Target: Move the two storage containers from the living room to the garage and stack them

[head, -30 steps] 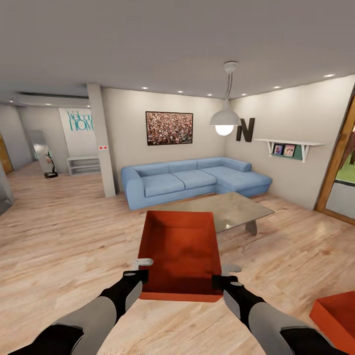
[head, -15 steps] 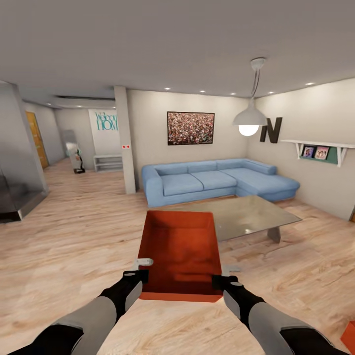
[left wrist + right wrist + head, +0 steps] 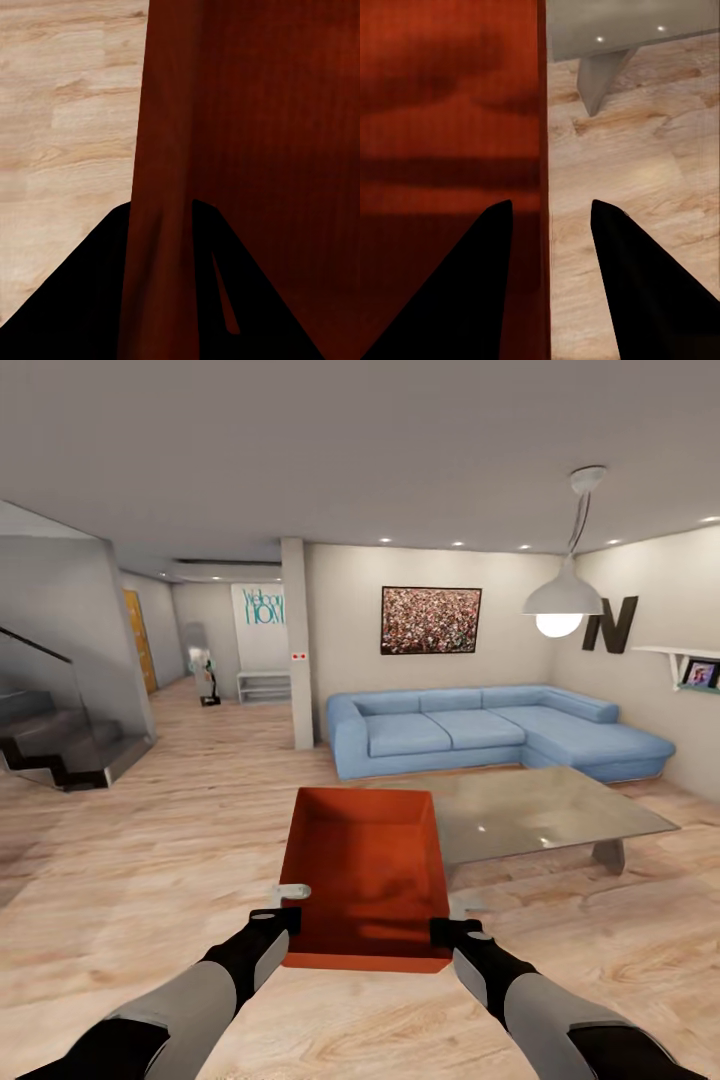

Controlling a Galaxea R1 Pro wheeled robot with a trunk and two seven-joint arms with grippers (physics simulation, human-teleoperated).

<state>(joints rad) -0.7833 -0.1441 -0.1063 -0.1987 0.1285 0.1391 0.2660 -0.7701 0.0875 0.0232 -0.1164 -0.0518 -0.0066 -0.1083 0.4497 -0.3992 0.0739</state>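
Our left gripper and right gripper reach forward at about the same height, forearms angled inward, one on each long side of the bin. In the left wrist view the dark fingers straddle the bin's thin wall, one outside and one inside, so we are pinching that wall. In the right wrist view the fingers likewise sit either side of the opposite wall; a gap shows between the outer finger and the wall, so we cannot tell how firmly that side is gripped, though it looks clamped.

The bin is orange-red, rectangular, open-topped and shallow, with plain smooth walls and a flat bottom. We hold it level above the floor, its long axis pointing away from us.

Below lies light wood plank with visible grain. Just beyond the bin stands a low table with a grey glossy top and slanted slab legs. Behind that is a blue L-shaped sofa against a pale wall, with a framed picture above it. A white dome lamp hangs at right, and dark stairs rise at left.
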